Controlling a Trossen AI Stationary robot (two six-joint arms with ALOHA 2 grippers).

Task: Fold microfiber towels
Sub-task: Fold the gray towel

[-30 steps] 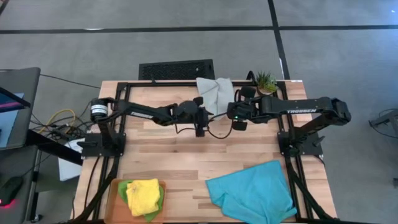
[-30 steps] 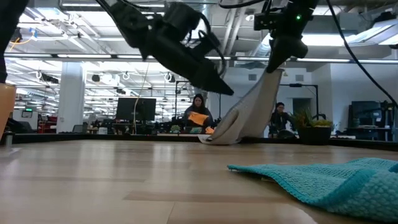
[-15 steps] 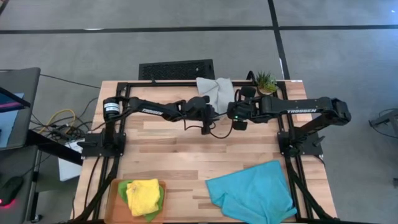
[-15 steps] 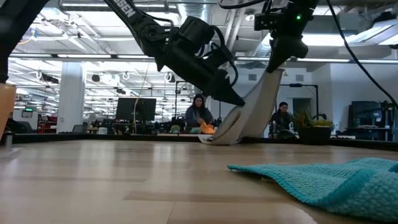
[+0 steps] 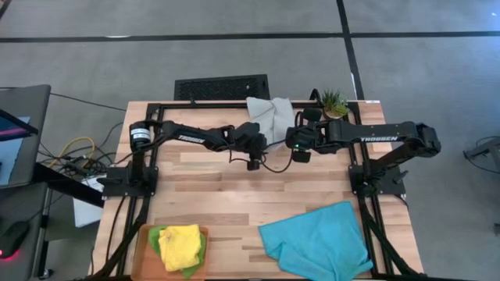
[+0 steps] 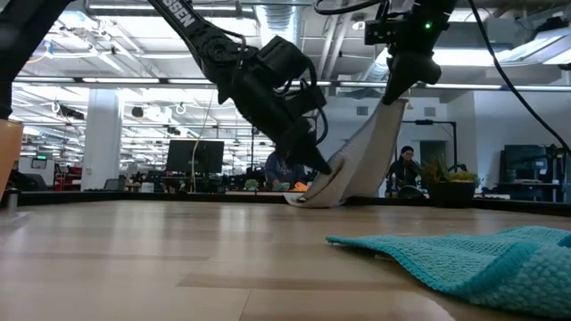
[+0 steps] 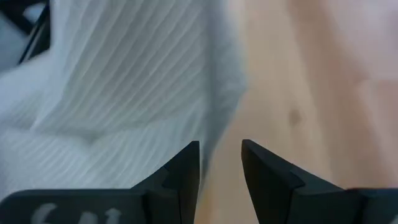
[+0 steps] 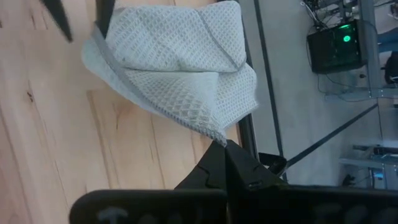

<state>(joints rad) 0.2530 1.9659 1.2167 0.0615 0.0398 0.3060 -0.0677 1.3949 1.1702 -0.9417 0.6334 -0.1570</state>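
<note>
The light grey towel (image 5: 269,115) lies at the table's far edge, with one corner lifted. My right gripper (image 5: 291,140) is shut on that corner, up in the air (image 6: 399,87). The towel slopes down from it, and its lower end (image 6: 317,196) rests on the table. My left gripper (image 6: 323,167) is open and low beside the towel's sloping part; in the left wrist view its fingers (image 7: 186,168) stand at the towel's side edge (image 7: 214,118). The yellow towel (image 5: 180,244) lies on the green towel (image 5: 158,236) on the orange tray (image 5: 141,254). The turquoise towel (image 5: 316,242) lies near right. My right gripper pinches a corner of the grey towel (image 8: 216,135) between its two shut fingers, from above. The corner is lifted clear; the cloth hangs slanting below it, fairly straight, and its far part lies bunched on the table. Whether my left gripper touches the towel's edge, I cannot tell.
A small potted plant (image 5: 333,101) stands at the far right corner. Black frame rails (image 5: 156,117) run along the table's sides and far edge. Bare wood (image 5: 226,195) lies in the table's middle. People sit in the room beyond the table (image 6: 406,169).
My left gripper has reached toward the grey towel and gone down, from level with the hanging cloth's upper part to near its lower end, tipping steeper. My right gripper and the towel have kept still.
</note>
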